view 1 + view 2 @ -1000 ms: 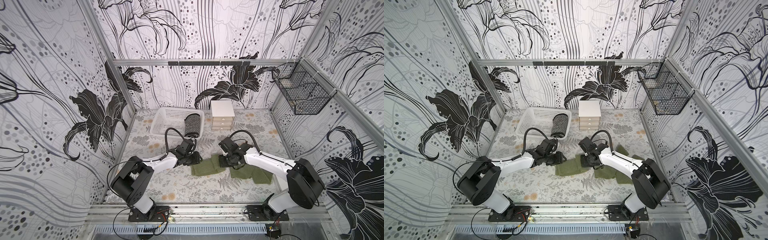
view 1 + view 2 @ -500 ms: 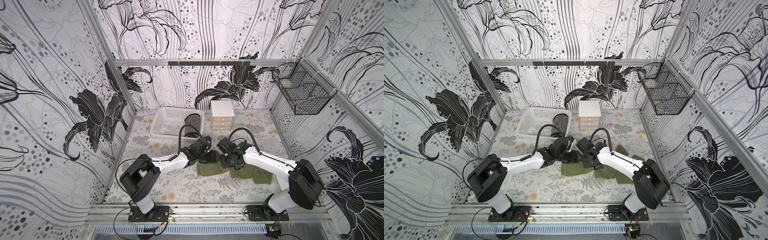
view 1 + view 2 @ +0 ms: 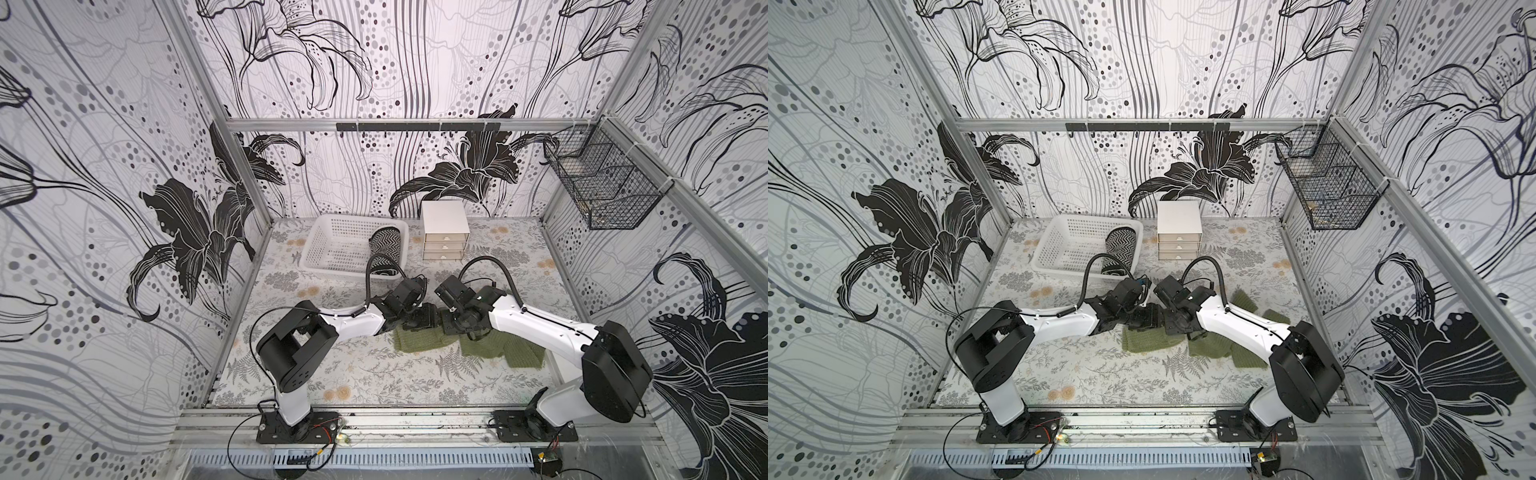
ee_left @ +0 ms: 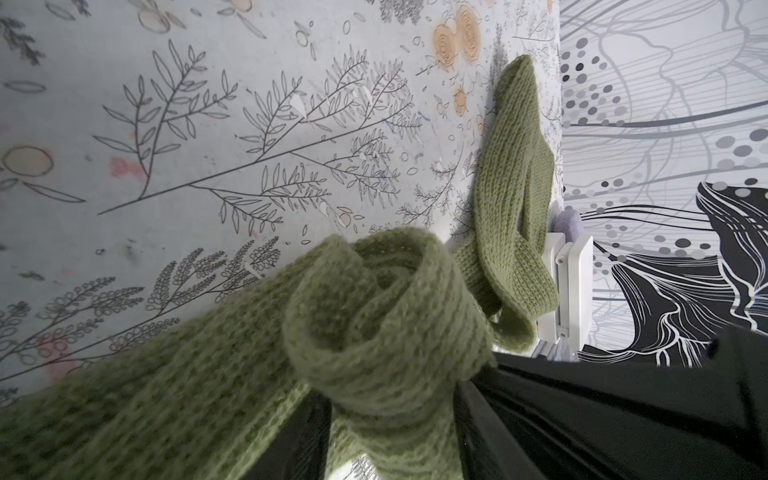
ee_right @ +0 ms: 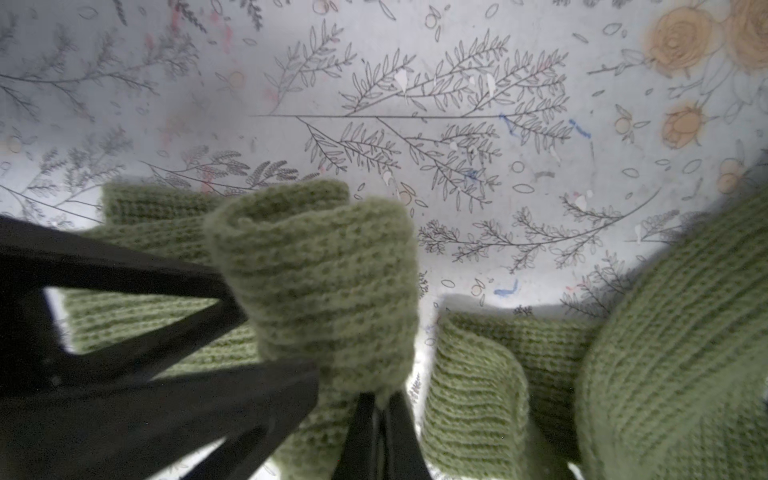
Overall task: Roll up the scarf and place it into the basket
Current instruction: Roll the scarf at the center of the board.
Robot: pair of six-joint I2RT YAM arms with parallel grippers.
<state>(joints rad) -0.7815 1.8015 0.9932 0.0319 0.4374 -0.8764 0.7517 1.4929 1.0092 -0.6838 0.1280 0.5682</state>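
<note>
Scarf: green knitted scarf (image 3: 419,340) lies on the floral-print table (image 3: 353,376) in front of the basket, outside it, with one end rolled and the rest trailing loose.
Basket: shallow white perforated plastic basket (image 3: 316,249), back left, holds a black-and-white zigzag-patterned roll of cloth (image 3: 388,247) against its right wall.
Right hand (image 3: 448,326): pinched shut on the scarf's rolled end.
Left hand (image 3: 428,320): fingers flank the same roll; a firm clamp cannot be told.
Drawers: small white three-drawer unit (image 3: 444,230) stands just beside the basket with its drawers shut.
Wall: black wire mesh basket (image 3: 602,191) has contents too small to tell.
</note>
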